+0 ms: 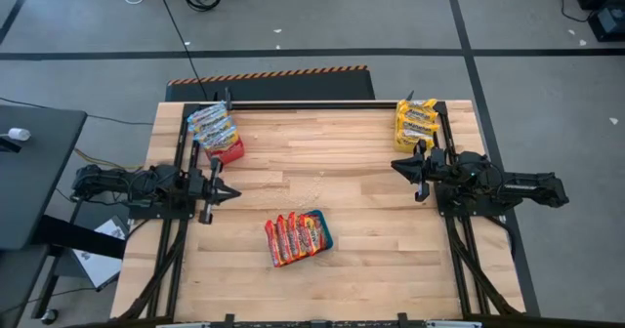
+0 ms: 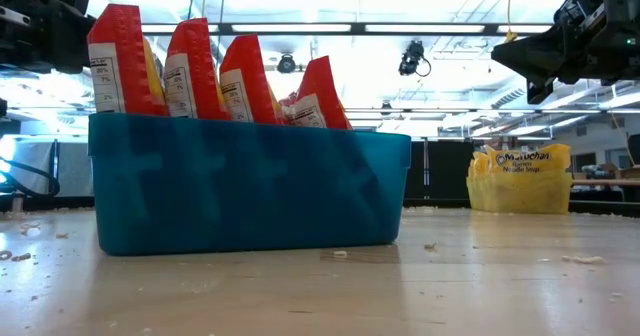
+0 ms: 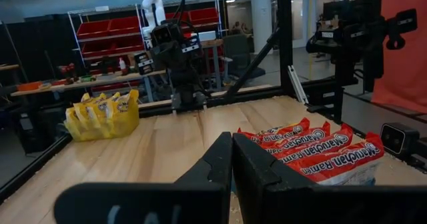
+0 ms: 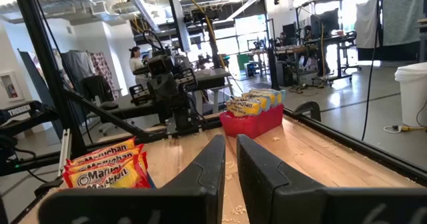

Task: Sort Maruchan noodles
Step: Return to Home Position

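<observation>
Several red-orange Maruchan noodles (image 1: 293, 236) stand on edge in a teal tray (image 2: 250, 191) on the table's near middle. Blue-trimmed packets (image 1: 212, 126) fill a red bin (image 4: 252, 123) at the far left corner. Yellow packets (image 1: 416, 122) fill a yellow bin (image 2: 518, 184) at the far right corner. My left gripper (image 1: 232, 192) hovers shut at the left edge, pointing level toward the table's middle. My right gripper (image 1: 396, 164) hovers slightly open at the right edge, facing it. Neither has anything between its fingers.
Bare wooden tabletop (image 1: 322, 177) with scattered crumbs lies between the two grippers. Black rails run along the left and right table edges. Beyond the table are shelves, workbenches and a person (image 4: 137, 57) far off.
</observation>
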